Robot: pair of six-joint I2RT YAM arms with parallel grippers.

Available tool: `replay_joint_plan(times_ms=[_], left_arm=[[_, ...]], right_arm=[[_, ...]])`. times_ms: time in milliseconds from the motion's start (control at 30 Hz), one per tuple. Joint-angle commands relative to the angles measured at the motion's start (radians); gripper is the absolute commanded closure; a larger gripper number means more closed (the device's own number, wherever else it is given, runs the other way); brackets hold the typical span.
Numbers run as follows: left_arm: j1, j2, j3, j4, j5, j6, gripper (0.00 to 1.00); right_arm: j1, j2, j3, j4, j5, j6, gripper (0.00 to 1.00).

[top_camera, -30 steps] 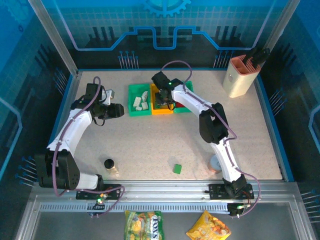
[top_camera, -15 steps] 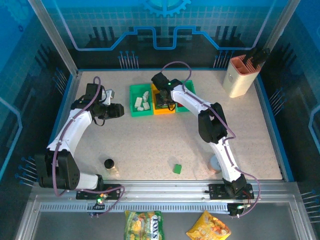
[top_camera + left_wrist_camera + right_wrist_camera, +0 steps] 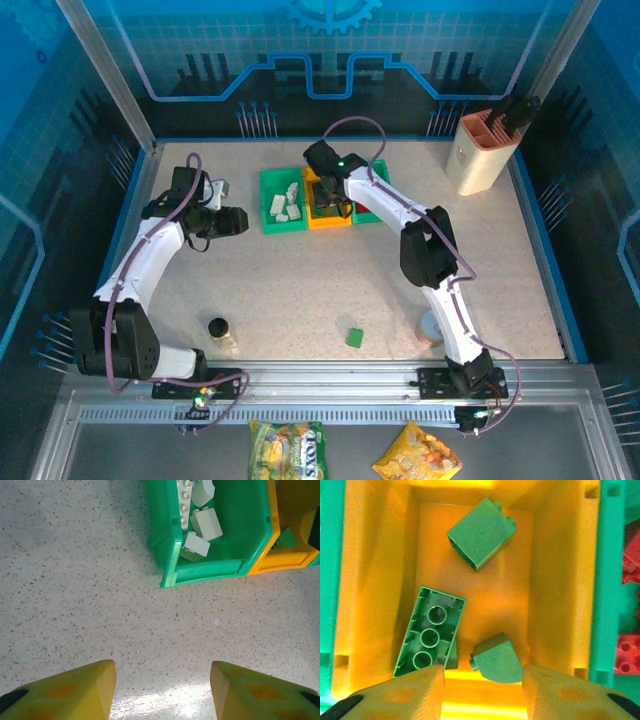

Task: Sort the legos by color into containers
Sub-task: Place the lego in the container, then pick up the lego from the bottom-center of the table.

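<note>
Legos [image 3: 480,540]: blocky, studded green plastic

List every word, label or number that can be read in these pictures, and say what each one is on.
"TOYS": large letters on the yellow-green packet lying in front of the arm bases. Its smaller print is too blurred to read.
Orange packet beside it: printing too blurred to read.
Beige holder: a small dark mark on its side, too small to read.
Green bricks: no readable marking.
</note>
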State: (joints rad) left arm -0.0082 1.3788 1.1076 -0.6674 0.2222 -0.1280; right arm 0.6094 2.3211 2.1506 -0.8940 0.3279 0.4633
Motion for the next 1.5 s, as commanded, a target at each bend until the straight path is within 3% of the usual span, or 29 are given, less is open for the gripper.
replay_joint_plan(times_ms=[0,500,700,933,1300,1467], left_arm=[[0.011,-0.026,-0.012,-0.009,0.006,0.014,0.46],[0.011,-0.026,-0.011,-0.007,0.014,0.012,0.46],[0.012,-0.029,-0.011,-0.008,0.017,0.012,0.46],[0.011,-0.032,-0.011,-0.007,0.019,0.012,0.46],[0.012,-0.035,-0.011,-0.008,0.013,0.015,0.46],[0.011,-0.034,-0.012,-0.007,0.019,0.014,0.46]], right_arm=[[0.016,-0.073,0.010,-0.052,0.025,-0.018,0.55],[0.047,-0.316,-0.327,-0.047,-0.070,-0.029,0.54],[0.098,-0.478,-0.570,0.076,-0.113,0.022,0.36],[0.139,-0.582,-0.713,0.062,-0.118,0.164,0.35],[0.283,-0.701,-0.881,-0.018,-0.071,0.515,0.33],[0.316,-0.757,-0.973,0.013,-0.112,0.610,0.26]])
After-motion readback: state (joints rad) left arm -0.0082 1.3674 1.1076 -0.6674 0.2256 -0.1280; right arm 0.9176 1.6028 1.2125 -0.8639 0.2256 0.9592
